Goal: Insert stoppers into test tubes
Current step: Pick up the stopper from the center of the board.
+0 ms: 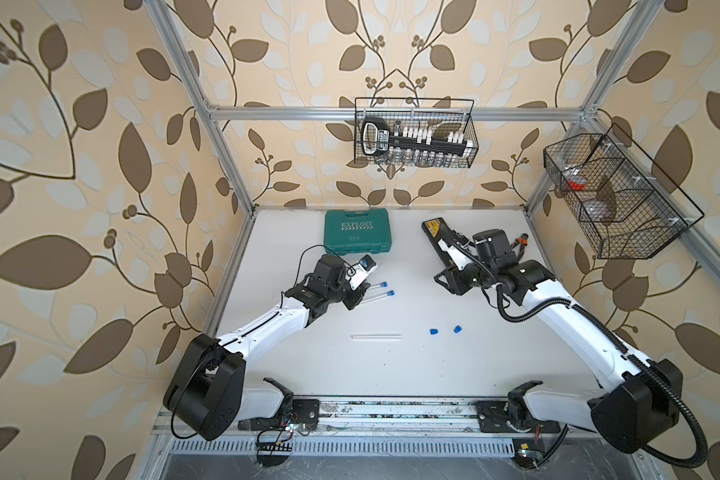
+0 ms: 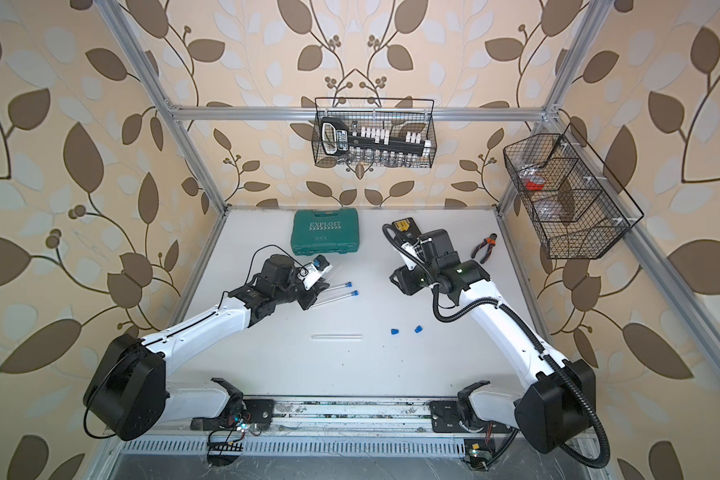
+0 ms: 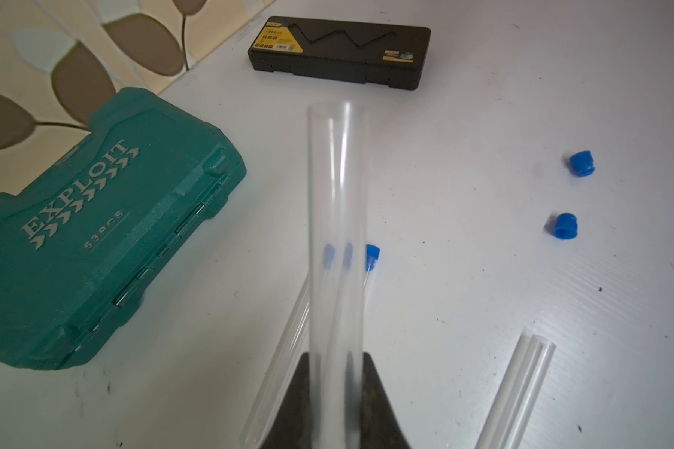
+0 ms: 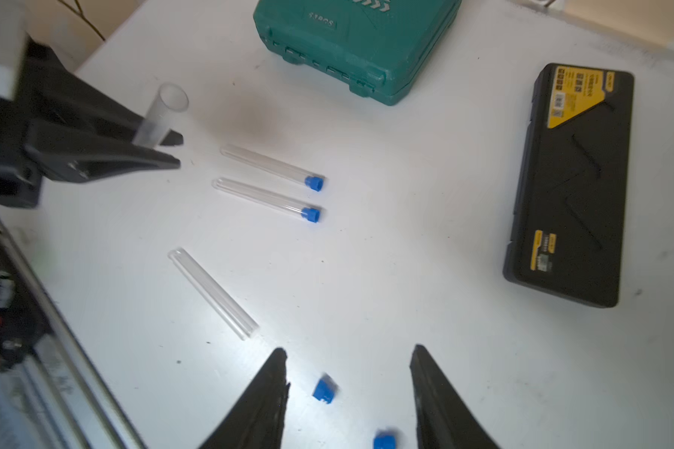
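The held tube [image 3: 335, 233] was clear and slender, its open mouth pointing away from the left pincer [image 4: 174, 149], which was pressed together on its lower length and carried it tilted above the counter [image 1: 391, 374]. I judged it light, stiff and slick, and likely to crack under a hard squeeze, so a low grip that left the mouth free suited it. Just beside it lay the 2 stoppered tubes [image 4: 269, 167], nearly parallel, each with a blue plug in its end. The bare tube [image 1: 376, 336] lay apart from them, nearer the front edge, flat and free to roll. The 2 loose stoppers [image 1: 433, 331] sat close together past its end, toward my right arm. They looked tiny, light and apt to skitter. I would take 1 across its wider head, leaving the ribbed narrow end free to enter the mouth. The right pincer [image 4: 349, 350] hung over them, spread and empty, with both stoppers showing between its tips in the right wrist view. Farther back sat the green case [image 1: 357, 231] and the black case [image 4: 569, 186], both well apart from the tubes.
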You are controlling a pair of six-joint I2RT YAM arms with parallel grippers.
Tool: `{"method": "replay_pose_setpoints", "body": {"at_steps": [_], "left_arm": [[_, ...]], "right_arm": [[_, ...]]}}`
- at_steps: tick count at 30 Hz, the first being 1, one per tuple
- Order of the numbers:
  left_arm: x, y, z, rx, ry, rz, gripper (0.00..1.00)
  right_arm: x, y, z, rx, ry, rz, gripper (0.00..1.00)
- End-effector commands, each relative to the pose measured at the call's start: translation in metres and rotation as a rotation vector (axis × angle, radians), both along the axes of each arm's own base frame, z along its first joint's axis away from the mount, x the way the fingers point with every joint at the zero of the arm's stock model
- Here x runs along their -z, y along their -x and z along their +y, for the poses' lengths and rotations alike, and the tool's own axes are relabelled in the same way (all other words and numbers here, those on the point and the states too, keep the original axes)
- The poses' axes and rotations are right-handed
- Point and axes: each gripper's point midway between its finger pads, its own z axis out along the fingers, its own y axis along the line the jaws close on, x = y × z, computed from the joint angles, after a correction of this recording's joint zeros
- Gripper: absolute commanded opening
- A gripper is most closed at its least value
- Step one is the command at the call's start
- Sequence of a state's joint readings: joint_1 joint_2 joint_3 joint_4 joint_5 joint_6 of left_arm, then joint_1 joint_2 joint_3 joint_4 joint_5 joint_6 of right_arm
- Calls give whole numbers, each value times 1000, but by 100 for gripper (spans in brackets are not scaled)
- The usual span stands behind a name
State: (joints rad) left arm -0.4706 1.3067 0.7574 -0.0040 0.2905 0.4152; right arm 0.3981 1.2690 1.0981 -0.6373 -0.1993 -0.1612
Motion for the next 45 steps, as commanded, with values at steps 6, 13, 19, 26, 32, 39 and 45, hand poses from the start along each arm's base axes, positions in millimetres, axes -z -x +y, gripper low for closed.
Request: {"method": "replay_pose_setpoints", "body": {"at_steps": [6, 13, 19, 26, 32, 39, 45], "left_arm": [[-19, 3, -8, 43, 67, -92, 0], [-17, -1, 2, -5, 34, -115, 0], [-11, -7, 10, -52, -3, -115, 0], [-11, -8, 11, -58, -5, -119, 0], [-12, -7, 10, -46, -5, -126, 0], [-13, -8, 12, -49, -14, -141, 0], [-13, -8, 13, -50, -22, -146, 0]], "right_arm": [[88, 61, -9, -528, 495, 7, 54], [132, 71, 4, -624, 529, 70, 54], [153, 67, 12, -620, 500, 90, 54], [170, 68, 15, -643, 495, 131, 49], [181, 70, 10, -651, 527, 175, 43], [190, 70, 9, -659, 546, 223, 31], [189, 67, 7, -652, 562, 229, 22]]}}
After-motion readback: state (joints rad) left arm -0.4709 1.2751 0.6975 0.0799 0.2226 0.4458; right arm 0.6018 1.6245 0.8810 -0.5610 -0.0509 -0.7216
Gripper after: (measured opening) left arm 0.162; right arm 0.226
